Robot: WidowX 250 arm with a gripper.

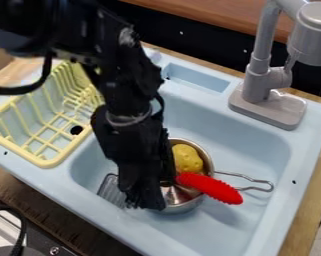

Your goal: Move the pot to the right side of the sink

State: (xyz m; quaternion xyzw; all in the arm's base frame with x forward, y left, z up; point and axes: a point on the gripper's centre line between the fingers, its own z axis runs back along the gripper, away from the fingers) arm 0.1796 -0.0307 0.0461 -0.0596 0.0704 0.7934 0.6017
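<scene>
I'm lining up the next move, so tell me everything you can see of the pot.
The pot is round, silvery and shiny like metal, with a looped wire handle sticking out to the right in the picture. It sits in the sink, open side up. Inside is a lumpy yellow thing; a ridged red thing crosses its rim. The gripper hides its left side, so contact there is unclear.

- One light-blue sink (309,155)
- One gray faucet (257,80)
- One pale-yellow dish rack (52,160)
- One metal pot (183,206)
- One looped wire handle (246,176)
- One lumpy yellow item (186,159)
- One red ribbed item (216,189)
- One gray ridged item (110,191), partly hidden
- Two black cables (29,91)
- One wooden tabletop (309,210)
</scene>
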